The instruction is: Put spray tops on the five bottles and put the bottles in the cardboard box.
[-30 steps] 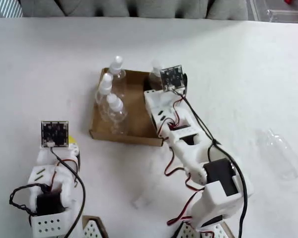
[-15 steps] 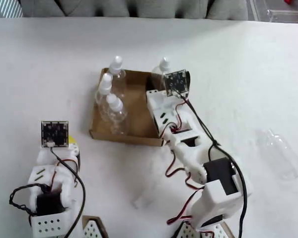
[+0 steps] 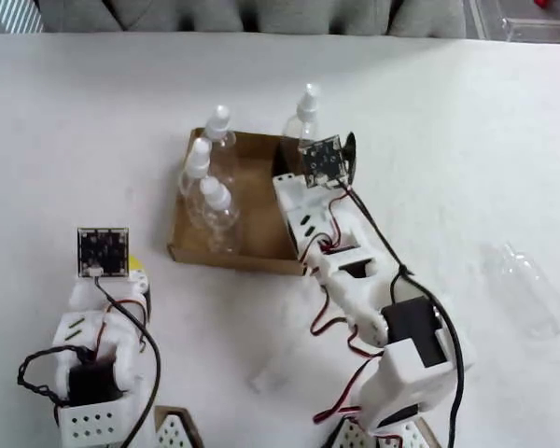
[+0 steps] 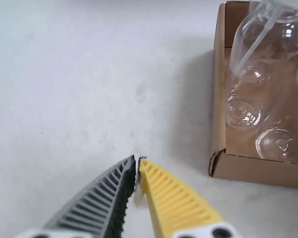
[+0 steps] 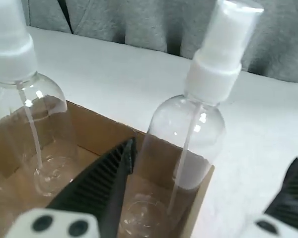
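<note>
**Four bottles upright in the box, one lying out on the table**

High view: I see the cardboard box [image 3: 261, 201] mid-table. Three bottles [image 3: 198, 161] stand along its left side, spray tops up. A fourth bottle [image 3: 304, 117] stands upright at the far right corner. The fifth bottle [image 3: 532, 291] lies flat well off to the right, its long axis slanting, neck toward the far left.

Left wrist view: my left gripper [image 4: 137, 162] is pinched together on nothing, over the table [image 4: 79, 74] near the box.

Right wrist view: my right gripper [image 5: 213, 156] gapes wide, the fourth bottle vertical just beyond its fingers.
</note>
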